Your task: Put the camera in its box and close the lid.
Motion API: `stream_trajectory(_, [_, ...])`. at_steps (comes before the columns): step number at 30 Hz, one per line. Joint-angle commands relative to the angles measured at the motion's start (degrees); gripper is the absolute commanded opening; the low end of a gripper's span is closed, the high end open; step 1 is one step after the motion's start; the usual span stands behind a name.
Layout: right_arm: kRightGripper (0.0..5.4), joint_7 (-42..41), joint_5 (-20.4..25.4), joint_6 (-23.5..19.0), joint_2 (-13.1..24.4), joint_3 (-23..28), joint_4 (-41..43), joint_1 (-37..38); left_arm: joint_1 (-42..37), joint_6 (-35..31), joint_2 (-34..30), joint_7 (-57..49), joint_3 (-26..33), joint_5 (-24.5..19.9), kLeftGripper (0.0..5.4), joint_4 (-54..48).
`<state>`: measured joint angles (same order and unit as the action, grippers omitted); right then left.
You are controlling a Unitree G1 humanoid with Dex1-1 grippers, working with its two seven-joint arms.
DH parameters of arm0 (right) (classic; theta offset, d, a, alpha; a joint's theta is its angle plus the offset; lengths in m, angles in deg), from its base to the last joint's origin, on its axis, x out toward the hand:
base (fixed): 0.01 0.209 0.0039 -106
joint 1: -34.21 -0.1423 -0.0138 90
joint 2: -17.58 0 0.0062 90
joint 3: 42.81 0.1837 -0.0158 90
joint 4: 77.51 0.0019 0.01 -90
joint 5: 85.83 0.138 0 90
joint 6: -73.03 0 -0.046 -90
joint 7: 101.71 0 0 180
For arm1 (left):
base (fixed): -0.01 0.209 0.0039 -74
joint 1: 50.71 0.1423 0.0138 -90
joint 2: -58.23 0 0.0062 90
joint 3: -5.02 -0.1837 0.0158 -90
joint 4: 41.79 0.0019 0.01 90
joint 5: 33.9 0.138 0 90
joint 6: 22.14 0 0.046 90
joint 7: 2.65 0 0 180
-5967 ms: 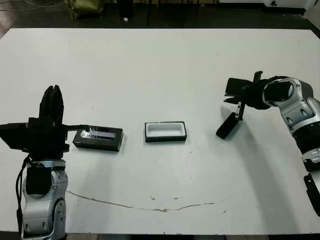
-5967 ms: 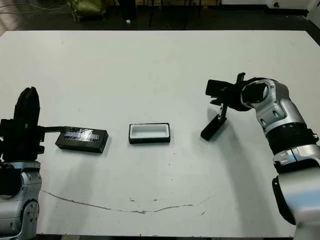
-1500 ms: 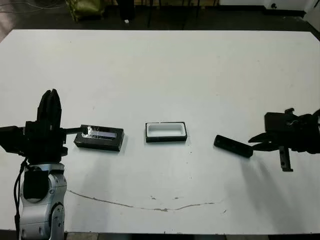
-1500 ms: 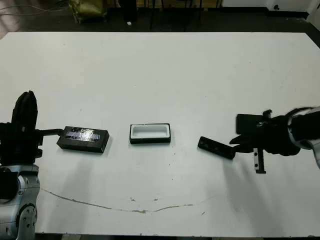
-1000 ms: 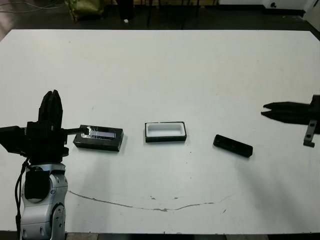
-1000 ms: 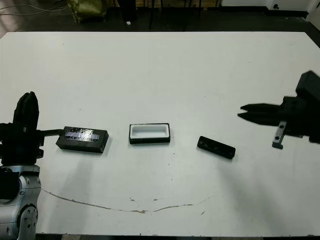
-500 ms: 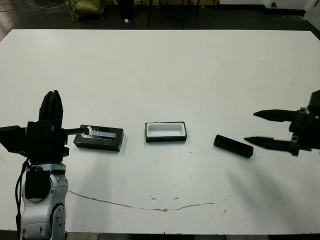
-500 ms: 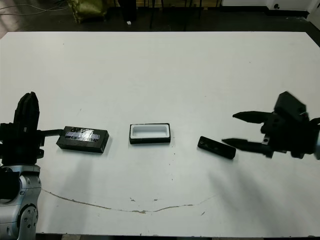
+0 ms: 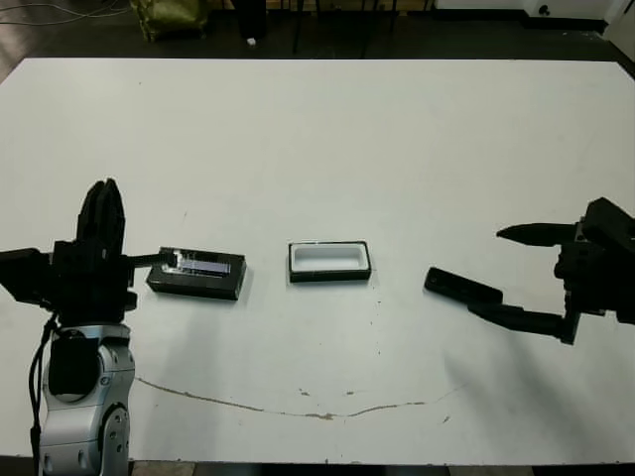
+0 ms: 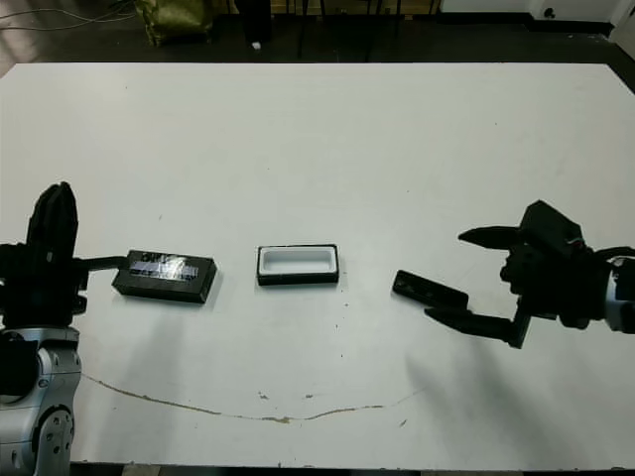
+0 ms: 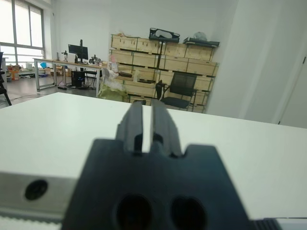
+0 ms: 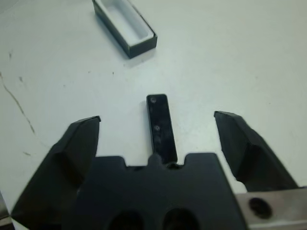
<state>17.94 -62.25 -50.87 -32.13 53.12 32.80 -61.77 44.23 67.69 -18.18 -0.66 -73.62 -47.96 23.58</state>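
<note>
At the far left the left hand points forward, nearly level, above the bench, its two fingers pressed nearly together with only a sliver of light between them, clenched on nothing. Just to its right the lid lies flat on the bench, black with a pale shiny strip along its top; a thin dark part of the left arm reaches toward the lid's near end, though I cannot tell whether it touches.

Further right, near the middle of the bench, the box sits open with its white lining showing, well apart from the lid and with nothing inside it.

Right again, the camera lies flat on the bare bench, angled a little, outside the box and clear of it. The right hand comes in low from the right edge with its fingers spread wide, released. In the right wrist view the camera lies in line with the gap between them, its near end close to the hand's black body, and neither finger touches it.
</note>
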Motion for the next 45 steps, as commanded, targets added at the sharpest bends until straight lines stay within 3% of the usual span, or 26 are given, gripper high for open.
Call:
stream_trajectory(1, [4.33,-0.08,0.11,-2.06,0.81,-1.10,-0.14,0.11,1.45,-0.82,-0.07,-0.30,-0.03,0.45,0.00,0.01])
stream_trajectory(4, [3.80,-0.31,-0.35,-1.25,0.39,-1.75,-1.48,-0.17,1.48,-0.53,0.06,-0.16,-0.06,0.22,0.00,0.09])
stream_trajectory(9, [4.16,-1.02,-1.41,-0.89,0.52,-4.09,-3.58,-1.57,1.40,-0.38,0.15,-0.33,-0.04,0.42,0.00,0.46])
stream_trajectory(14, [3.29,-1.26,-1.86,-1.13,-0.03,-5.70,-5.44,-2.82,1.50,-0.73,0.26,-0.55,-0.14,0.45,0.00,0.04])
stream_trajectory(16, [3.31,-1.88,-2.35,-0.21,-0.03,-6.57,-6.54,-3.61,1.57,-1.21,0.18,-0.75,-0.16,0.50,0.00,-0.24])
stream_trajectory(19, [3.85,-2.77,-2.86,1.91,-0.39,-7.05,-7.78,-4.38,1.63,-1.23,0.35,-0.88,-0.24,0.21,0.00,-0.42])
stream_trajectory(25, [5.14,-3.38,-2.99,1.38,-0.16,-7.86,-8.00,-6.06,1.65,-0.27,0.03,-0.52,-0.22,0.65,0.00,0.09])
stream_trajectory(29, [4.88,-4.00,-3.93,3.16,-0.51,-8.86,-9.65,-7.12,1.72,-1.33,0.22,-0.85,-0.24,0.22,0.00,-0.48])
stream_trajectory(32, [5.12,-5.49,-4.70,6.53,-1.47,-9.73,-12.84,-8.04,1.64,-1.04,0.27,-0.70,-0.18,0.03,0.00,-0.18])
stream_trajectory(34, [5.38,-6.04,-4.94,5.30,-1.18,-10.60,-12.73,-9.07,1.68,-0.82,0.24,-0.70,-0.19,0.21,0.00,-0.11])
stream_trajectory(38, [5.38,-7.37,-5.45,6.84,-1.97,-11.81,-14.64,-10.44,1.78,-0.64,0.21,-0.78,-0.27,0.61,0.00,-0.09])
stream_trajectory(45, [5.38,-6.85,-6.68,4.97,-2.93,-13.52,-15.42,-11.94,1.80,-0.28,0.02,-0.57,-0.15,0.87,0.00,0.17])
